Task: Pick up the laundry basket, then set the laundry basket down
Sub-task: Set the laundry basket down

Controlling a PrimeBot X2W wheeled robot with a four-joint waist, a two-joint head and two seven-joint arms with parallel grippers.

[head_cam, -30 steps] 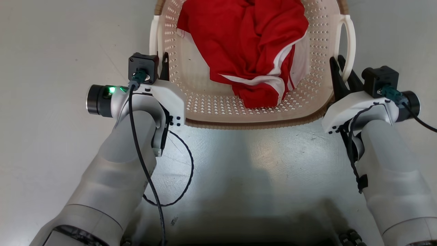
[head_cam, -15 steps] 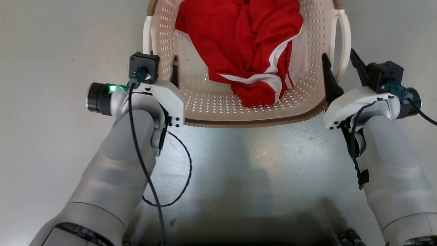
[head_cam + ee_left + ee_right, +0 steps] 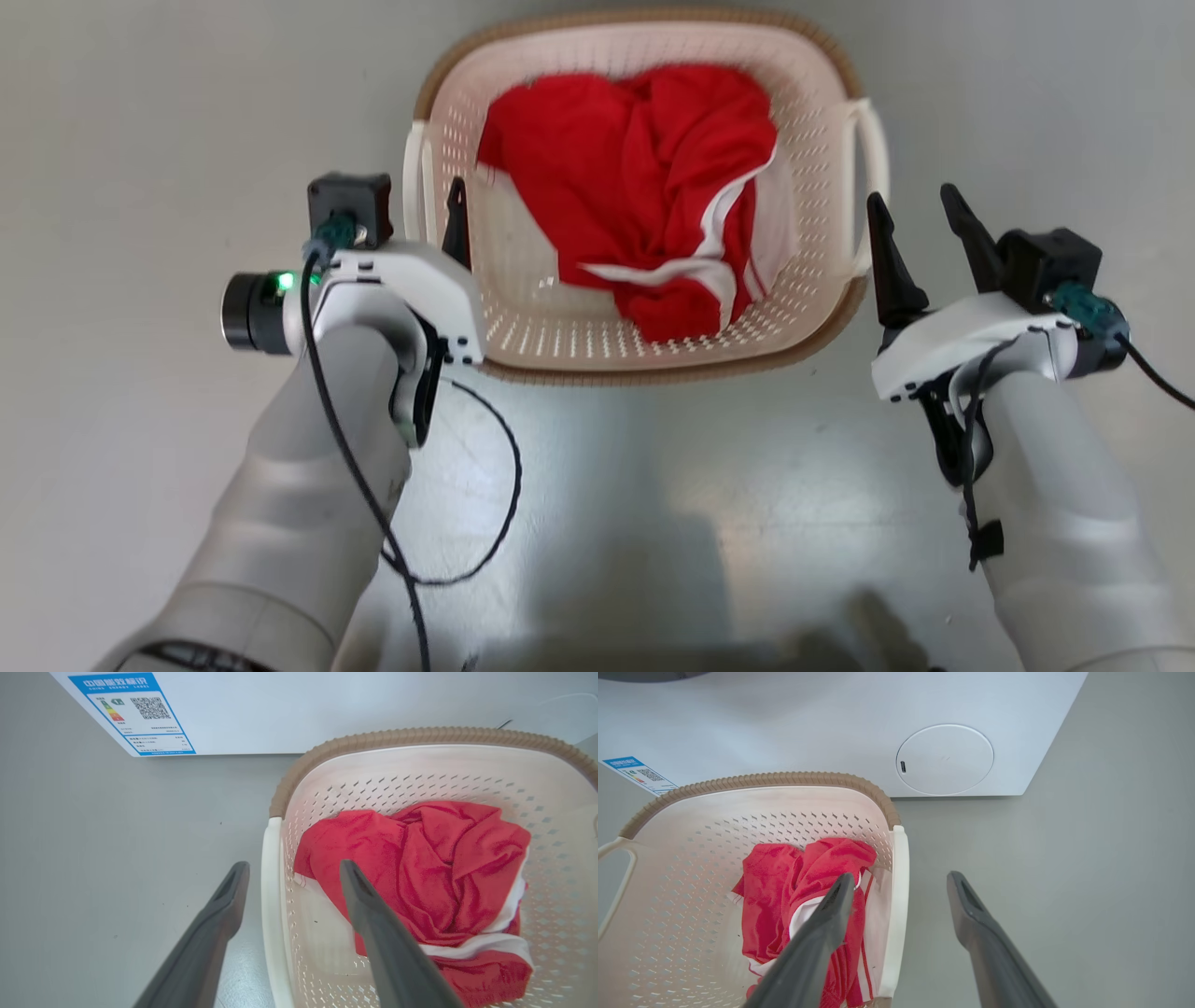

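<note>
The laundry basket [image 3: 812, 187] stands on the grey floor, cream-white and perforated with a brown rim, and a red garment [image 3: 635, 177] with white stripes lies in it. My left gripper [image 3: 431, 219] is open at the basket's left side. In the left wrist view, the gripper [image 3: 294, 865] has the white left handle [image 3: 268, 882] running between its fingers, one finger inside the basket and one outside. My right gripper [image 3: 910, 196] is open beside the right handle [image 3: 870, 177]. Through the right wrist camera, the gripper [image 3: 901, 877] has that handle [image 3: 899, 882] in its gap, and nothing is gripped.
A white washing machine panel [image 3: 831, 718] rises just behind the basket, with a round cover [image 3: 944, 759] and a blue energy label [image 3: 135, 714]. A black cable [image 3: 495, 504] loops from my left arm over the floor. Bare grey floor lies to both sides.
The head camera has pulled back, so the whole basket shows now. Both grippers have opened off the side handles, and the right one now sits a little outside its handle.
</note>
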